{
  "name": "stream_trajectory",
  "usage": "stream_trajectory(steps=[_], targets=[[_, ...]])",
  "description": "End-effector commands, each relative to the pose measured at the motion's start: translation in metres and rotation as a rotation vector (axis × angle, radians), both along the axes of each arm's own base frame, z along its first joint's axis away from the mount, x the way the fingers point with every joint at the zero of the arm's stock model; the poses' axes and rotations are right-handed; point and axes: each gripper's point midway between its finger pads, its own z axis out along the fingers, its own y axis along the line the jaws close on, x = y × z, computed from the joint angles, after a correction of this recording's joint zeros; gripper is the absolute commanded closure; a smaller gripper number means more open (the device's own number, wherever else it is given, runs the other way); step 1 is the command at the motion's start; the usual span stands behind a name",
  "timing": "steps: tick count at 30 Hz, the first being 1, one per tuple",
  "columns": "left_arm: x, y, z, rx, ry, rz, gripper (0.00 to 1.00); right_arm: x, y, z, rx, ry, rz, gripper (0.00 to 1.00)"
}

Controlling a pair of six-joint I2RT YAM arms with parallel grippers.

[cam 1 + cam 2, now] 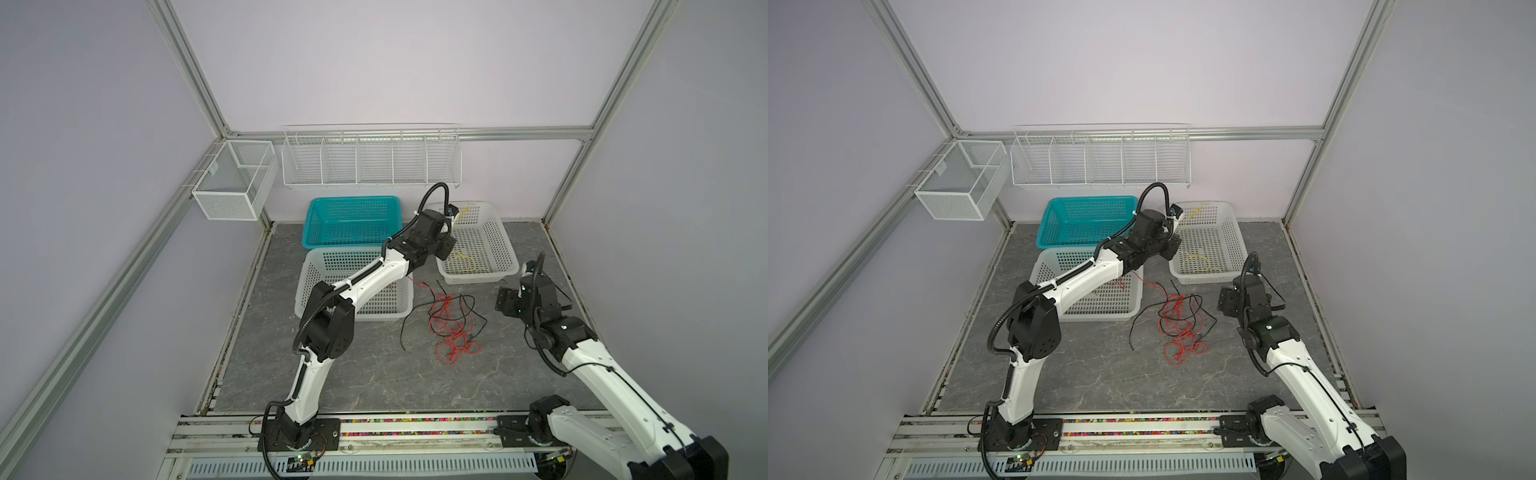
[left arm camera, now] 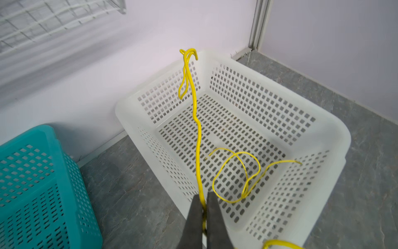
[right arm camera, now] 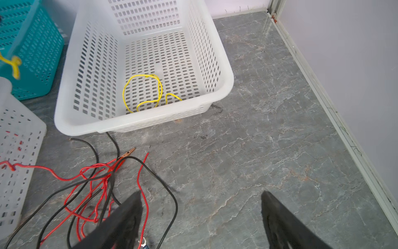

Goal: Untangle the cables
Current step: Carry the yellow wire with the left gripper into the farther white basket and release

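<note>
Holding the yellow cable (image 2: 197, 133) pinched tight in the left gripper (image 2: 203, 207) over the white basket (image 2: 336, 133) at the bench's (image 3: 258, 140) far right corner, we've got its kinked end poking up by the far rim, so letting go could flop it outside. Our right gripper (image 3: 201, 194) hangs wide open and empty just beside the red and black tangle (image 1: 453, 328) mid-bench, and a careless grab there could cinch the knot.

Red cables (image 1: 444, 307) and black cables (image 3: 176, 207) lie knotted on the floor, at 6 o'clock from the basket (image 1: 478, 277). One red strand runs off toward 10 o'clock. The yellow cable (image 2: 197, 133) loops inside the basket, and one stretch rises to its far rim, pinched by the left gripper (image 2: 203, 207).
</note>
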Motion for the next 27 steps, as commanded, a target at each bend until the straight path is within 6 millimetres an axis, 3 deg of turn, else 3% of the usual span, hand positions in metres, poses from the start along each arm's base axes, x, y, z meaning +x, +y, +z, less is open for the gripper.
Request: stream_trajectory(steps=[1, 12, 18, 22, 23, 24, 27], targets=[[-0.002, -0.012, -0.01, -0.011, 0.07, -0.043, 1.0, -0.003, -0.005, -0.001, 0.016, -0.022, -0.023, 0.11], [0.015, -0.031, -0.052, -0.035, 0.181, 0.002, 0.99, 0.003, 0.009, -0.006, 0.063, -0.024, 0.043, 0.09], [0.016, -0.034, -0.061, -0.042, 0.2, 0.003, 0.73, 0.006, 0.018, -0.011, 0.088, -0.009, 0.08, 0.08], [0.013, -0.034, -0.054, -0.056, 0.194, -0.006, 0.51, 0.007, 0.022, -0.012, 0.1, -0.004, 0.101, 0.08], [0.012, -0.035, -0.049, -0.065, 0.185, -0.019, 0.4, 0.008, 0.025, -0.013, 0.104, -0.001, 0.109, 0.08], [0.011, -0.035, -0.045, -0.073, 0.179, -0.022, 0.35, 0.009, 0.026, -0.013, 0.107, 0.002, 0.115, 0.08], [0.007, -0.031, -0.028, -0.102, 0.151, -0.021, 0.34, 0.012, 0.032, -0.012, 0.121, 0.006, 0.137, 0.08]])
